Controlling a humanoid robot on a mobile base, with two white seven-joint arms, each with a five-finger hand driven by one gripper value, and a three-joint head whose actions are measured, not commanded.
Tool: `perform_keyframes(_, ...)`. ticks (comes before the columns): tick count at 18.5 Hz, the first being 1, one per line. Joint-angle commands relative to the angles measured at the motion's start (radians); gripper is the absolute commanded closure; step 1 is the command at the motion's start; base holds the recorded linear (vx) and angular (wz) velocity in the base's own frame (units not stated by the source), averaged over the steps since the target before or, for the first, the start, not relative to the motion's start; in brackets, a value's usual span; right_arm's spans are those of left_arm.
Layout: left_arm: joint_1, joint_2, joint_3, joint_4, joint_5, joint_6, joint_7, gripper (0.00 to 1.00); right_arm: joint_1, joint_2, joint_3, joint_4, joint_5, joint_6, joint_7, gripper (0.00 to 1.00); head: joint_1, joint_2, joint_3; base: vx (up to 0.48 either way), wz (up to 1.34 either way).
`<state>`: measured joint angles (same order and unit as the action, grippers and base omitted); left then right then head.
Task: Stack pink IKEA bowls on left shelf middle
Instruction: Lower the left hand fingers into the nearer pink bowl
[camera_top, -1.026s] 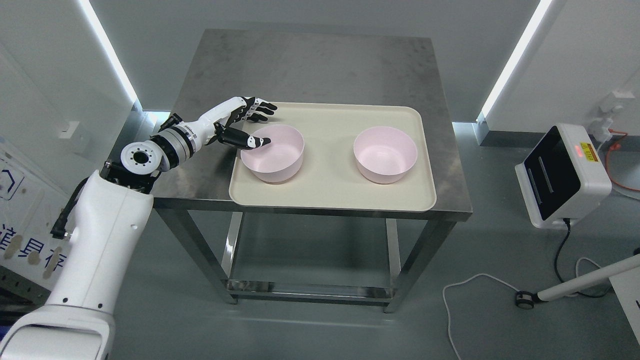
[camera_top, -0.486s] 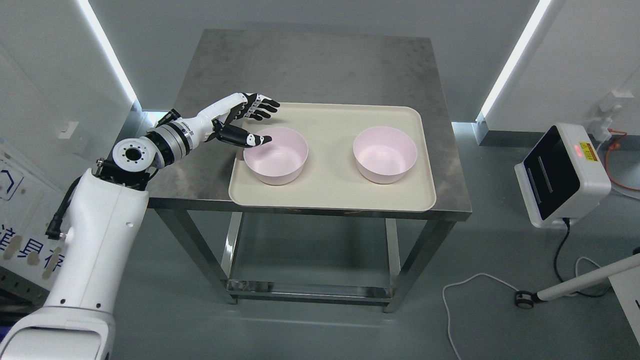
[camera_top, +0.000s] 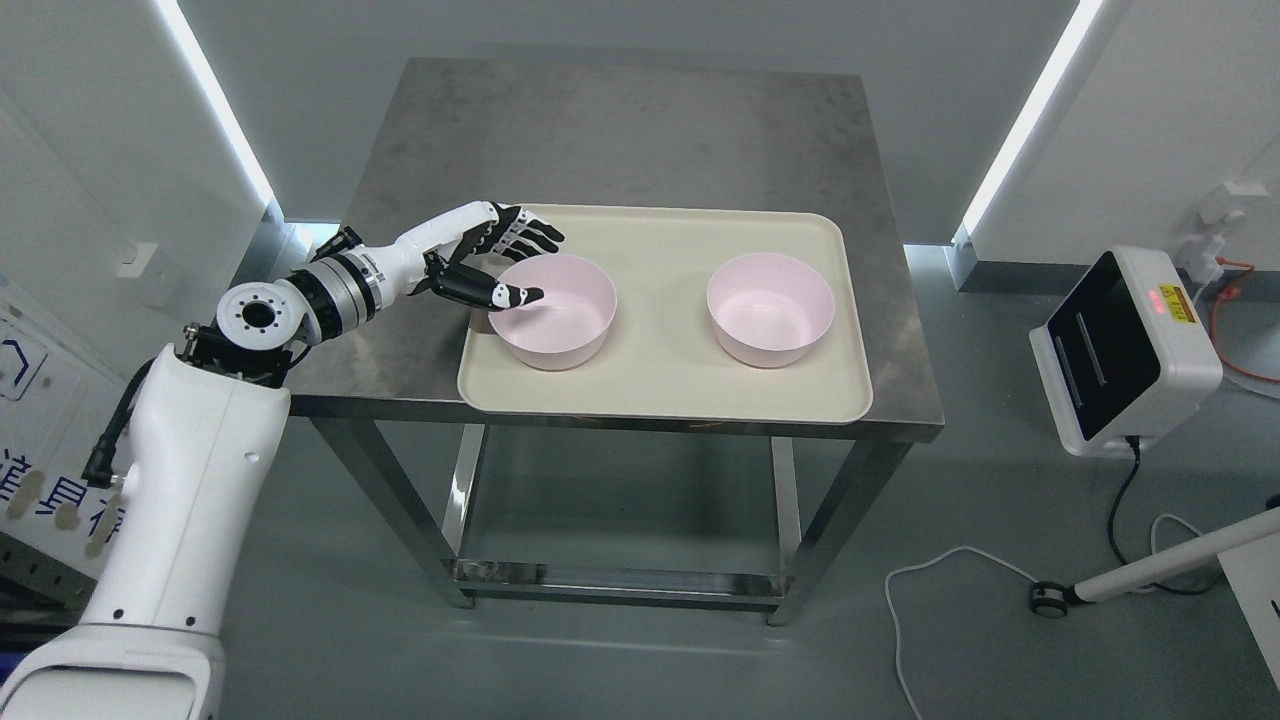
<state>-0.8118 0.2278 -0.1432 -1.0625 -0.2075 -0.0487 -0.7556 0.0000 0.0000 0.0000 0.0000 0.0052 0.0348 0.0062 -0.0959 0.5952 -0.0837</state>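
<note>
Two pink bowls stand upright and apart on a beige tray (camera_top: 660, 385) on a steel table (camera_top: 620, 130). The left bowl (camera_top: 565, 325) sits near the tray's left edge, the right bowl (camera_top: 770, 305) to the right of the tray's middle. My left hand (camera_top: 540, 266) reaches in from the left over the left bowl's far-left rim. Its thumb (camera_top: 505, 293) pokes inside the bowl and its fingers (camera_top: 520, 235) are spread over the outside of the rim, not clamped on it. The right arm does not show.
The tray fills the table's front half; bare steel lies behind it and to its left. A white device with a black screen (camera_top: 1125, 345) stands on the floor at the right, with a white cable (camera_top: 940, 590) and a wheeled stand leg (camera_top: 1150, 575) nearby.
My left hand has moved right and down onto the left bowl's rim, with the thumb now deeper inside. The left bowl has slid slightly to the right.
</note>
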Motion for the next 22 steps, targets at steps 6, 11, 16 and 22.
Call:
perform_keyframes(6,0.013,0.005,-0.033,-0.022,-0.024,-0.05,0.004,0.66,0.029,-0.017,-0.011,-0.034,-0.005,0.001,0.0,0.0,0.0,0.0,0.0,0.0,0.0)
perform_keyframes(11,0.016,0.002,-0.038,-0.02,-0.07,-0.051,0.007,0.76,0.029,-0.017,-0.011,-0.034,-0.005,-0.001,0.0,0.0,0.0,0.0,0.0,0.0,0.0)
perform_keyframes(16,0.016,-0.001,-0.049,-0.016,-0.105,-0.088,0.009,0.89,0.029,-0.017,-0.011,-0.034,-0.005,0.001,0.0,0.0,0.0,0.0,0.0,0.0,0.0)
perform_keyframes(22,0.019,-0.007,-0.033,-0.017,-0.101,-0.096,0.009,1.0,0.029,-0.017,-0.012,-0.034,-0.005,0.001,0.0,0.0,0.0,0.0,0.0,0.0,0.0)
